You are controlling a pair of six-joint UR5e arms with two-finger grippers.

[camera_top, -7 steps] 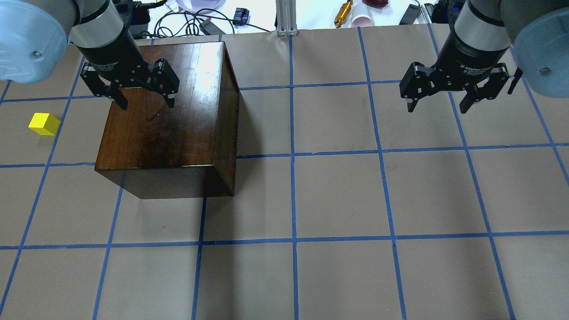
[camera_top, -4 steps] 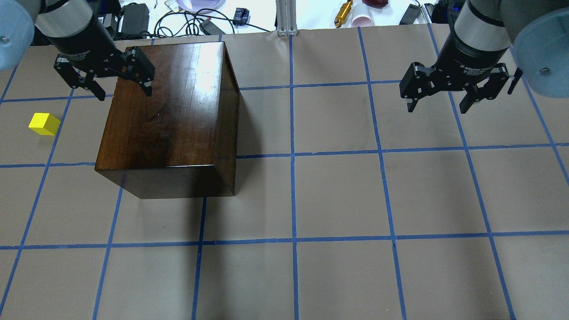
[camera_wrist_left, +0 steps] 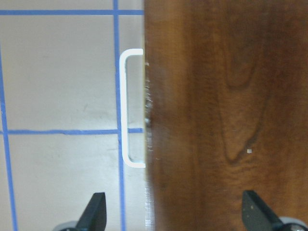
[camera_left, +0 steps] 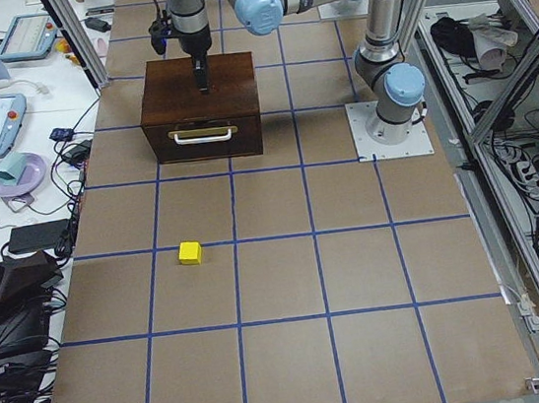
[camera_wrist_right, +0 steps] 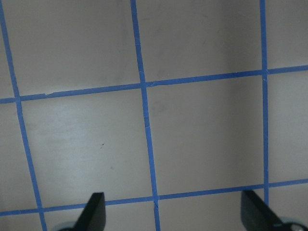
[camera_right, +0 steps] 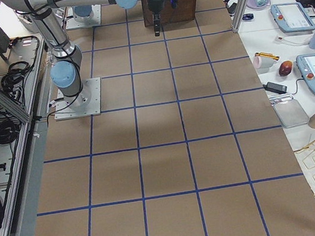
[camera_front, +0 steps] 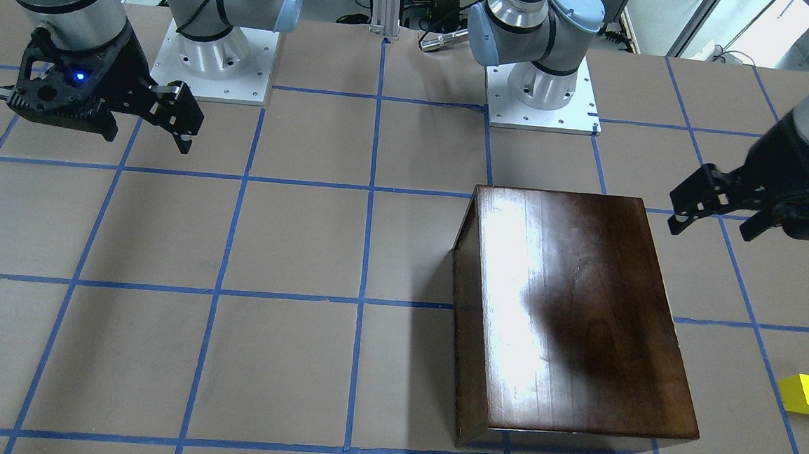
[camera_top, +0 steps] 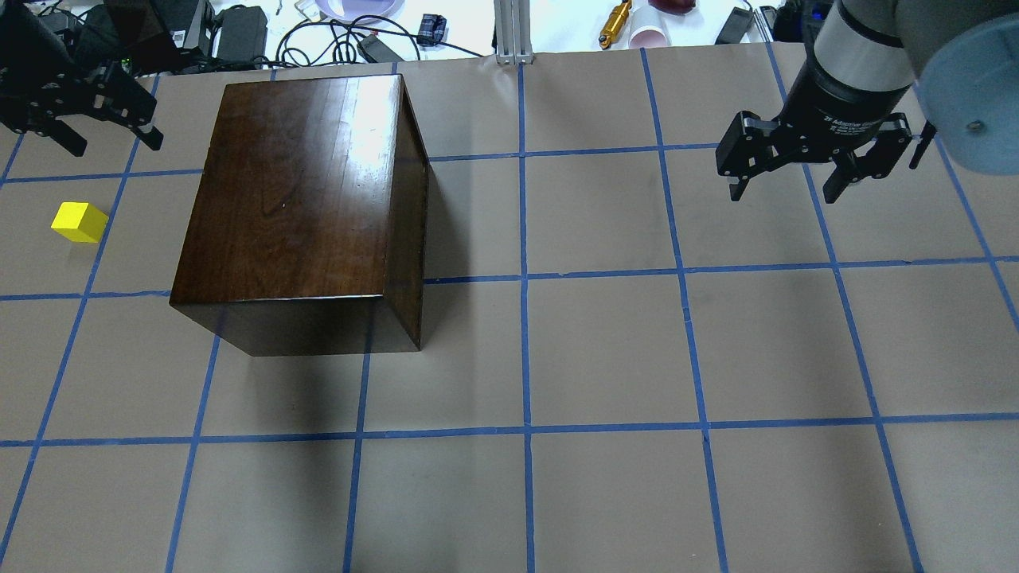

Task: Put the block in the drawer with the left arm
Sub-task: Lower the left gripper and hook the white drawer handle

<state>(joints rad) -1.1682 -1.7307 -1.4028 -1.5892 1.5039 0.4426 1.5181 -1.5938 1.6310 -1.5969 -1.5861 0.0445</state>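
Observation:
The yellow block (camera_top: 78,222) sits on the table left of the dark wooden box (camera_top: 294,199); it also shows in the front view (camera_front: 807,393) and the exterior left view (camera_left: 190,254). The drawer (camera_left: 204,139) is shut, its metal pull (camera_wrist_left: 129,108) on the box's left side. My left gripper (camera_top: 111,142) is open and empty, held high above the box's far-left edge, over the pull. In the front view the left gripper (camera_front: 712,230) is beside the box (camera_front: 575,307). My right gripper (camera_top: 784,191) is open and empty over bare table at the far right.
Cables and small items (camera_top: 334,32) lie beyond the table's far edge. The two arm bases (camera_front: 211,54) (camera_front: 543,81) stand at the robot's side of the table. Blue tape lines grid the brown table cover.
My left gripper has moved left and away from above the box's top, past its left edge, still open and empty. The right arm, box and block have not moved.

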